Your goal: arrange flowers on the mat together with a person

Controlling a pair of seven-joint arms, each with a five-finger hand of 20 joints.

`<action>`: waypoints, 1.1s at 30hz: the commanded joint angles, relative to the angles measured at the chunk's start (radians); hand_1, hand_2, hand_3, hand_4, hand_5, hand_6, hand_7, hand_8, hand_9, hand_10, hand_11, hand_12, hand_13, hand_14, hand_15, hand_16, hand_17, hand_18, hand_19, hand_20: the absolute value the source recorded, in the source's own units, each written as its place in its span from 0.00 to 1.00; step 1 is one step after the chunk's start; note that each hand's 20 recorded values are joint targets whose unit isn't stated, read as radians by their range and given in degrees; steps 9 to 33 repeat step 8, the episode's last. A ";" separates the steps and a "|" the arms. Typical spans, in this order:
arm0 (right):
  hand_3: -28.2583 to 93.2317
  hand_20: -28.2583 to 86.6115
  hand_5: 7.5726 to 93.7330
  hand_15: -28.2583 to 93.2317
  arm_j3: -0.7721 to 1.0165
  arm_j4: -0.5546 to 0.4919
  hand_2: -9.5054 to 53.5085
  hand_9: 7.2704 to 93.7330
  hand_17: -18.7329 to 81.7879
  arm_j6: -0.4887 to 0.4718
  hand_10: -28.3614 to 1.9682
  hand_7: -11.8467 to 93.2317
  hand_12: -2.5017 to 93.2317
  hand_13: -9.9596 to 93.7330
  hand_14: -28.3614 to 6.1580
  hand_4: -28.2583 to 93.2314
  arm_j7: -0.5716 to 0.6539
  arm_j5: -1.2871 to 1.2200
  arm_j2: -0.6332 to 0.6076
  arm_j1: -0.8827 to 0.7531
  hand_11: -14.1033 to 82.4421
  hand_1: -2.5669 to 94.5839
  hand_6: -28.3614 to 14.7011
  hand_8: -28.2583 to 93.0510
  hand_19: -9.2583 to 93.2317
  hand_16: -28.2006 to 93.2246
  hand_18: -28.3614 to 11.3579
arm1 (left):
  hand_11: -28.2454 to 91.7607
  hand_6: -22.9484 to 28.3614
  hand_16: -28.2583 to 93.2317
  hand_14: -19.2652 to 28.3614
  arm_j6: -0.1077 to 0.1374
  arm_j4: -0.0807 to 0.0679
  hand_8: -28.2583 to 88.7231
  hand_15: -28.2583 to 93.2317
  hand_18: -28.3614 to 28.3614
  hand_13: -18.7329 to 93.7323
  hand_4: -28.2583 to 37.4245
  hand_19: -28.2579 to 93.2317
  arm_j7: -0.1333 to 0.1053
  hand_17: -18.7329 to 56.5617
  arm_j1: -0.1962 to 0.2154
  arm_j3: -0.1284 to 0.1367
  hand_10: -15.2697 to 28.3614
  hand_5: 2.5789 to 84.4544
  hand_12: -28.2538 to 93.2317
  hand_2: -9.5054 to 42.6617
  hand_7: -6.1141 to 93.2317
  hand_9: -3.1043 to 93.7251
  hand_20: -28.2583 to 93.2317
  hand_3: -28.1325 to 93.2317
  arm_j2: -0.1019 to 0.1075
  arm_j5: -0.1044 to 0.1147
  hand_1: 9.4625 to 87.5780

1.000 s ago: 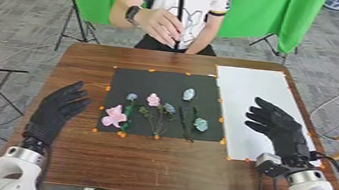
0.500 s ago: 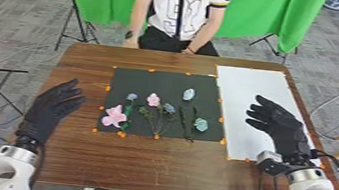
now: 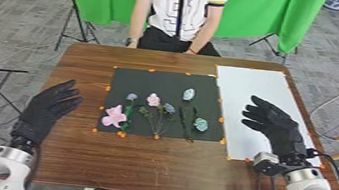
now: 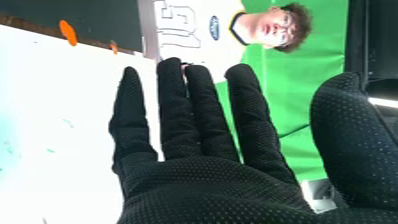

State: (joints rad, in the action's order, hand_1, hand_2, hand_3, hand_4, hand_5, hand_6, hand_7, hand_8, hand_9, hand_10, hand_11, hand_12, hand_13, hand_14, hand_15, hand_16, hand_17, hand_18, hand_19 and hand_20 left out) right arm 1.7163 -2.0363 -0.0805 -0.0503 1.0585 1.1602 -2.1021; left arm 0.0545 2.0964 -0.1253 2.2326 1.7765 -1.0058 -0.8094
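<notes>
A lab — green backdrop (image 3: 253, 20); black tripod (image 3: 74, 7); white robot arms (image 3: 5, 163)

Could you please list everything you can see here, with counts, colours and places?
table: one, brown, centre
mat: one, dark, on the table
pink blooms: two, one large at the mat's lower left, one smaller near its middle
bluish blooms: three, on the mat
pale green bloom: one, mat's lower right
stems: several, green, below the blooms
sheet: one, white, right of the mat
markers: many, orange, around mat and sheet
curtain: green, behind the table
left hand: one, black, left of the mat
right hand: one, black, over the sheet
</notes>
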 commanded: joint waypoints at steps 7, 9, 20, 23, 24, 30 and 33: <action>0.97 0.48 0.40 0.43 0.007 0.004 0.35 0.38 0.27 -0.016 0.43 0.25 0.28 0.42 0.45 0.05 0.007 0.004 0.011 -0.003 0.26 0.16 0.57 0.16 0.56 0.46 0.17 | 0.43 0.53 0.23 0.72 0.023 0.016 0.17 0.51 0.88 0.41 0.03 0.63 -0.005 0.17 0.050 -0.004 0.62 0.40 0.38 0.16 0.24 0.36 0.29 0.82 -0.019 0.008 0.22; 0.97 0.48 0.40 0.43 0.009 0.003 0.35 0.38 0.27 -0.014 0.43 0.25 0.28 0.42 0.45 0.05 0.006 0.005 0.011 -0.004 0.26 0.16 0.57 0.16 0.56 0.46 0.17 | 0.43 0.53 0.23 0.72 0.024 0.016 0.17 0.51 0.88 0.41 0.03 0.63 -0.007 0.17 0.052 -0.006 0.62 0.40 0.38 0.16 0.24 0.36 0.29 0.82 -0.022 0.013 0.22; 0.97 0.48 0.40 0.43 0.009 0.003 0.35 0.38 0.27 -0.014 0.43 0.25 0.28 0.42 0.45 0.05 0.006 0.005 0.011 -0.004 0.26 0.16 0.57 0.16 0.56 0.46 0.17 | 0.43 0.53 0.23 0.72 0.024 0.016 0.17 0.51 0.88 0.41 0.03 0.63 -0.007 0.17 0.052 -0.006 0.62 0.40 0.38 0.16 0.24 0.36 0.29 0.82 -0.022 0.013 0.22; 0.97 0.48 0.40 0.43 0.009 0.003 0.35 0.38 0.27 -0.014 0.43 0.25 0.28 0.42 0.45 0.05 0.006 0.005 0.011 -0.004 0.26 0.16 0.57 0.16 0.56 0.46 0.17 | 0.43 0.53 0.23 0.72 0.024 0.016 0.17 0.51 0.88 0.41 0.03 0.63 -0.007 0.17 0.052 -0.006 0.62 0.40 0.38 0.16 0.24 0.36 0.29 0.82 -0.022 0.013 0.22; 0.97 0.48 0.40 0.43 0.009 0.003 0.35 0.38 0.27 -0.014 0.43 0.25 0.28 0.42 0.45 0.05 0.006 0.005 0.011 -0.004 0.26 0.16 0.57 0.16 0.56 0.46 0.17 | 0.43 0.53 0.23 0.72 0.024 0.016 0.17 0.51 0.88 0.41 0.03 0.63 -0.007 0.17 0.052 -0.006 0.62 0.40 0.38 0.16 0.24 0.36 0.29 0.82 -0.022 0.013 0.22; 0.97 0.48 0.40 0.43 0.009 0.003 0.35 0.38 0.27 -0.014 0.43 0.25 0.28 0.42 0.45 0.05 0.006 0.005 0.011 -0.004 0.26 0.16 0.57 0.16 0.56 0.46 0.17 | 0.43 0.53 0.23 0.72 0.024 0.016 0.17 0.51 0.88 0.41 0.03 0.63 -0.007 0.17 0.052 -0.006 0.62 0.40 0.38 0.16 0.24 0.36 0.29 0.82 -0.022 0.013 0.22; 0.97 0.48 0.40 0.43 0.009 0.003 0.35 0.38 0.27 -0.014 0.43 0.25 0.28 0.42 0.45 0.05 0.006 0.005 0.011 -0.004 0.26 0.16 0.57 0.16 0.56 0.46 0.17 | 0.43 0.53 0.23 0.72 0.024 0.016 0.17 0.51 0.88 0.41 0.03 0.63 -0.007 0.17 0.052 -0.006 0.62 0.40 0.38 0.16 0.24 0.36 0.29 0.82 -0.022 0.013 0.22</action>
